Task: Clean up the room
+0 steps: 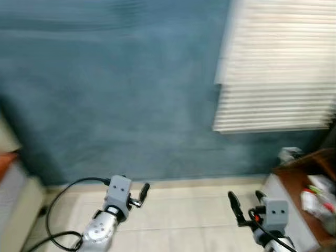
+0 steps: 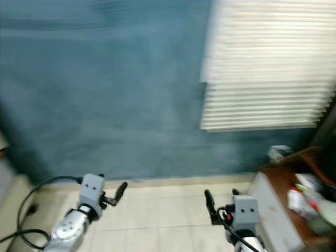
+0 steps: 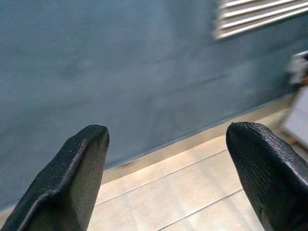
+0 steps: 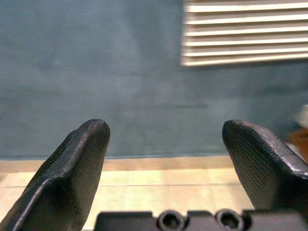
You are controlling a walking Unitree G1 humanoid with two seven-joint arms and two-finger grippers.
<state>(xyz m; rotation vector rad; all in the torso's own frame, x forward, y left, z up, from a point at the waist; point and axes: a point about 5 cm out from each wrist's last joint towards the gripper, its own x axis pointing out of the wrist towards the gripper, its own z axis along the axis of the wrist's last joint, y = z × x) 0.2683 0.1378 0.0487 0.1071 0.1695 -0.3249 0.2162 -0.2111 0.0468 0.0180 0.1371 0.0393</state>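
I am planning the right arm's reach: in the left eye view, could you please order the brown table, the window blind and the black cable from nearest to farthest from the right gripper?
From the right gripper:
1. Brown table, just to its right.
2. Window blind, above on the wall.
3. Black cable, far left on the left arm.

A pale tiled floor [image 1: 178, 210] lies below the left arm's black cable [image 1: 55, 210]; the brown table [image 1: 296, 181] holds blurred clutter [image 1: 315, 197].

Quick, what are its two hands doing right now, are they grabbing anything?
Left gripper: open, holding nothing, fingers spread wide above the tiled floor.
Right gripper: open, holding nothing.
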